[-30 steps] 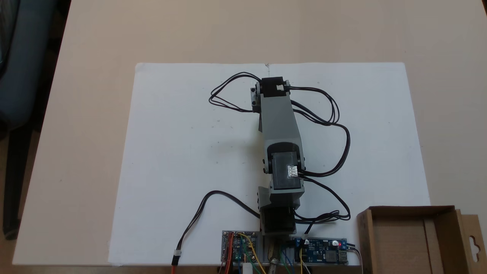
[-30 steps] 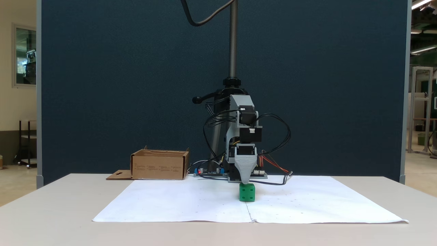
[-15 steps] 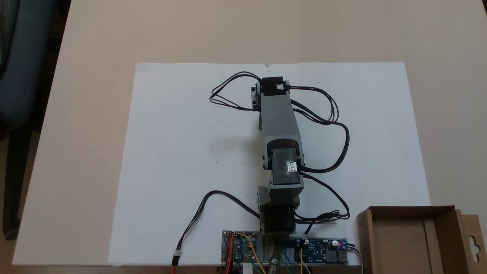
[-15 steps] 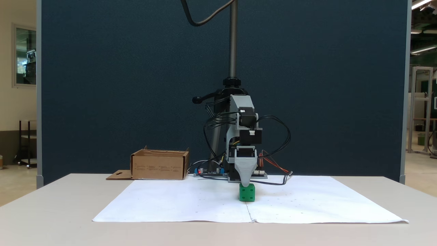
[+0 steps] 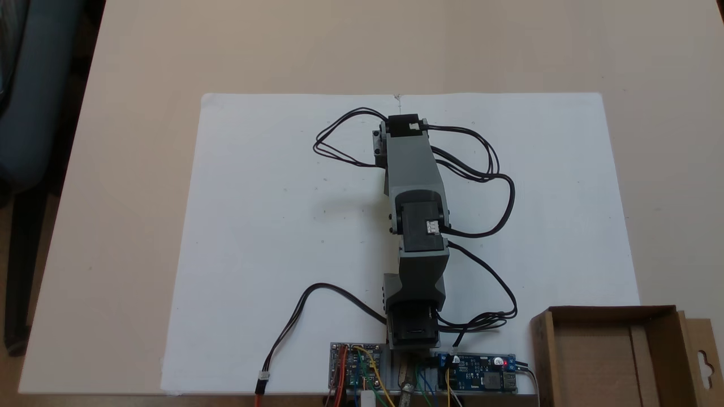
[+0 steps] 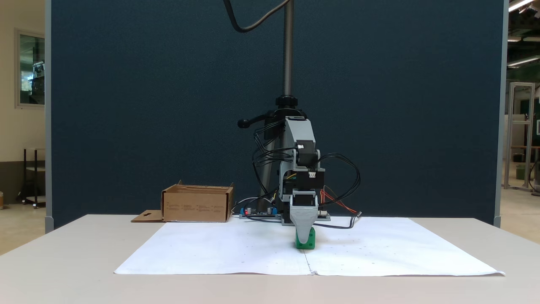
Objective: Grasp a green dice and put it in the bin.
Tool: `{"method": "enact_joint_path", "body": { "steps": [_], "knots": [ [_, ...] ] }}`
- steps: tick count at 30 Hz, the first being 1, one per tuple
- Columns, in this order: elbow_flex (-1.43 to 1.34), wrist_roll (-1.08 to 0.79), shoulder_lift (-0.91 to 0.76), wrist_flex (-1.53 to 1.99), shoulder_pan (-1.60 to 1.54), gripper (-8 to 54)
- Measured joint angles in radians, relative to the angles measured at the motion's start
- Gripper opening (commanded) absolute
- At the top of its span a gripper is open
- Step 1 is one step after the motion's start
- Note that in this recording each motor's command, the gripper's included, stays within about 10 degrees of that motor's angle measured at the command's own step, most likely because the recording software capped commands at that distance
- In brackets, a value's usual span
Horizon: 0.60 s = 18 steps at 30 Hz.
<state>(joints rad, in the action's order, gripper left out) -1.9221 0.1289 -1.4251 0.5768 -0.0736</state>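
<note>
The green dice (image 6: 311,243) rests on the white paper near the table's middle. My grey gripper (image 6: 303,240) points steeply down and reaches over the dice, its front jaw covering part of the dice's face. The jaws stand one behind the other, so their gap is hidden. Seen from above, the arm's wrist (image 5: 404,135) covers both dice and gripper. The brown cardboard bin (image 5: 613,310) stands beside the arm's base, at the lower right in that fixed view and at the left (image 6: 197,207) in the side-on one, its hang-hole flap (image 5: 701,357) lying outward.
A white paper sheet (image 5: 271,215) covers the table's middle. Circuit boards (image 5: 478,373) and loose black cables (image 5: 503,198) sit around the arm's base. A metal pole (image 6: 288,50) and a dark blue partition stand behind the arm.
The gripper has come down from just above the dice to around it, its tip now near the paper. The dice has not moved.
</note>
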Motion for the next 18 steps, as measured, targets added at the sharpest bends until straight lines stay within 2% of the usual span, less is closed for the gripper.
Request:
{"method": "enact_joint_path", "body": {
  "steps": [18],
  "knots": [
    [0.0,0.0,0.04,-0.02,0.0,42.0]
  ]
}}
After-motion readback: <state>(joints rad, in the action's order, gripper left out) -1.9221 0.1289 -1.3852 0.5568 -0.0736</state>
